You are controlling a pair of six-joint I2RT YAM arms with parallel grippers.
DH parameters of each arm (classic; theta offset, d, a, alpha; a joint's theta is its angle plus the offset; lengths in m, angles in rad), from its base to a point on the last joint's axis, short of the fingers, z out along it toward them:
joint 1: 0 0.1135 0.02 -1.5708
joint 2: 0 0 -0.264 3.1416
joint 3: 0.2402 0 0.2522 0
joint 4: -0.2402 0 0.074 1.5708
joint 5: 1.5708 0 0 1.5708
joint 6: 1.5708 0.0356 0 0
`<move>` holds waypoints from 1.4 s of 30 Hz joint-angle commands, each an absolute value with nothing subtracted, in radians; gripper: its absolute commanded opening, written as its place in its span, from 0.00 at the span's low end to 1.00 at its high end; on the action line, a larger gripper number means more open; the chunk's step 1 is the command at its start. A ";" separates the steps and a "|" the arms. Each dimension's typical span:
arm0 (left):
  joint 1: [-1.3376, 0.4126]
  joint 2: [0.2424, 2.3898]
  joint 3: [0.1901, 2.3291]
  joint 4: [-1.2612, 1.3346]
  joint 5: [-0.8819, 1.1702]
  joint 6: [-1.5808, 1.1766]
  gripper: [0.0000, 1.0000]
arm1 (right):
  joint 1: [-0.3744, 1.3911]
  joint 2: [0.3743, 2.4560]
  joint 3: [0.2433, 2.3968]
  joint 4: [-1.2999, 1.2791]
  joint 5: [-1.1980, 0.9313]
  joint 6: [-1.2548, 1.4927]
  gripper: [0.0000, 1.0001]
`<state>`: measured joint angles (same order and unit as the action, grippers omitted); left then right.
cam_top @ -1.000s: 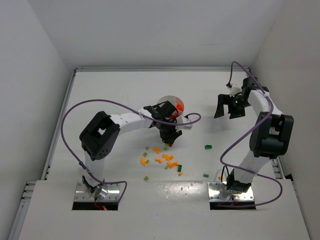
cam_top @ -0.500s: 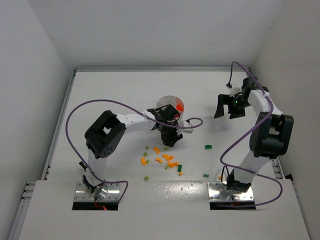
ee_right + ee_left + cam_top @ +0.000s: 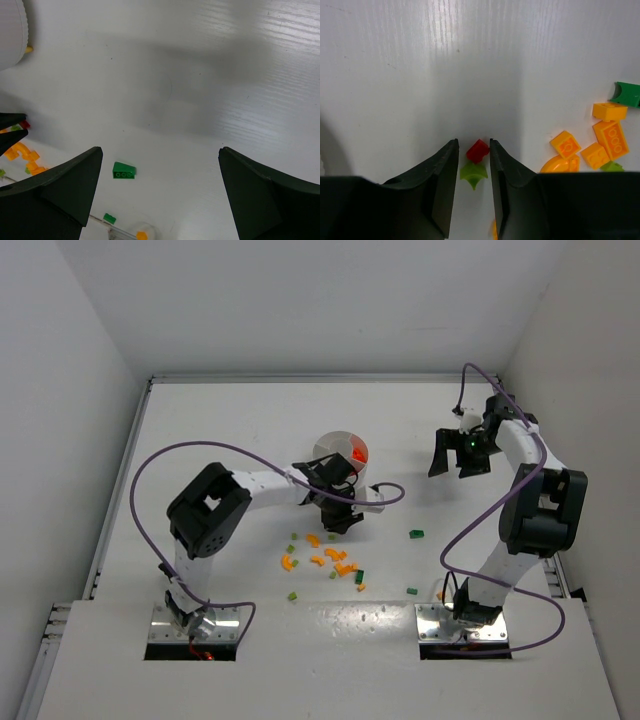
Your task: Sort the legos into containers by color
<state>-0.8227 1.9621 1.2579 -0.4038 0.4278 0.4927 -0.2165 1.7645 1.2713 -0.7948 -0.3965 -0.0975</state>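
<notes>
Legos [image 3: 332, 560]: tiny orange and green plastic bricks, scattered loose on the flat white table [image 3: 220, 430], on the near side of the round white divided dish [image 3: 326, 447].
Dish: sits at mid-table, and red pieces show in its right-hand compartment.
Left gripper [image 3: 338, 524]: hangs between the dish and the scattered bricks. Its fingers [image 3: 440, 185] are drawn to a narrow gap with two pieces in it; I cannot tell whether they clamp them.
Small red brick [image 3: 478, 150]: sits at the left gripper's tips, against the right-hand finger in the wrist view.
Light green leaf-shaped piece [image 3: 473, 173]: touches the red brick, deeper in the same gap.
Right gripper [image 3: 459, 462]: well to the right of the dish, fingers spread wide.
Dark green brick [image 3: 123, 170]: lies alone on the table, apart from the cluster.
</notes>
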 commanded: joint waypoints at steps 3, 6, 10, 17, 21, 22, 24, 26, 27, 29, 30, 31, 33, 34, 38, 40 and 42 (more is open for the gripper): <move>-0.856 1.983 1.216 -0.411 0.339 0.514 0.35 | -0.215 1.755 1.275 -0.788 -0.402 -0.109 1.00; -0.867 1.983 1.216 -0.411 0.309 0.514 0.35 | -0.215 1.755 1.275 -0.788 -0.402 -0.109 1.00; -0.877 1.983 1.206 -0.411 0.269 0.537 0.35 | -0.215 1.755 1.275 -0.788 -0.402 -0.109 1.00; -0.877 1.962 1.161 -0.431 0.238 0.548 0.36 | -0.215 1.755 1.275 -0.788 -0.402 -0.109 1.00; -0.867 1.962 1.161 -0.440 0.238 0.557 0.39 | -0.215 1.755 1.284 -0.788 -0.402 -0.109 1.00; -0.858 1.962 1.152 -0.440 0.238 0.557 0.39 | -0.215 1.755 1.284 -0.788 -0.402 -0.109 1.00; -0.848 1.962 1.152 -0.440 0.238 0.557 0.39 | -0.215 1.755 1.284 -0.788 -0.402 -0.109 1.00; -0.848 1.962 1.152 -0.449 0.238 0.567 0.39 | -0.215 1.755 1.284 -0.788 -0.402 -0.109 1.00; -0.848 1.962 1.152 -0.449 0.238 0.568 0.39 | -0.215 1.755 1.284 -0.788 -0.402 -0.109 1.00; -0.848 1.962 1.152 -0.449 0.238 0.568 0.36 | -0.215 1.755 1.284 -0.788 -0.402 -0.109 1.00; -0.848 1.973 1.152 -0.449 0.238 0.568 0.36 | -0.215 1.755 1.284 -0.788 -0.402 -0.109 1.00; -0.848 1.973 1.152 -0.449 0.238 0.568 0.34 | -0.215 1.755 1.284 -0.788 -0.402 -0.109 1.00; -0.839 1.982 1.152 -0.459 0.227 0.568 0.30 | -0.215 1.755 1.284 -0.788 -0.402 -0.109 1.00; -0.839 1.982 1.152 -0.459 0.227 0.568 0.27 | -0.215 1.755 1.284 -0.788 -0.402 -0.109 1.00; -0.819 1.982 1.152 -0.482 0.227 0.577 0.17 | -0.215 1.755 1.284 -0.788 -0.402 -0.109 1.00; -0.819 1.982 1.175 -0.482 0.247 0.577 0.16 | -0.215 1.755 1.284 -0.788 -0.402 -0.109 1.00; -0.808 1.968 1.212 -0.491 0.258 0.568 0.15 | -0.215 1.755 1.284 -0.788 -0.402 -0.109 1.00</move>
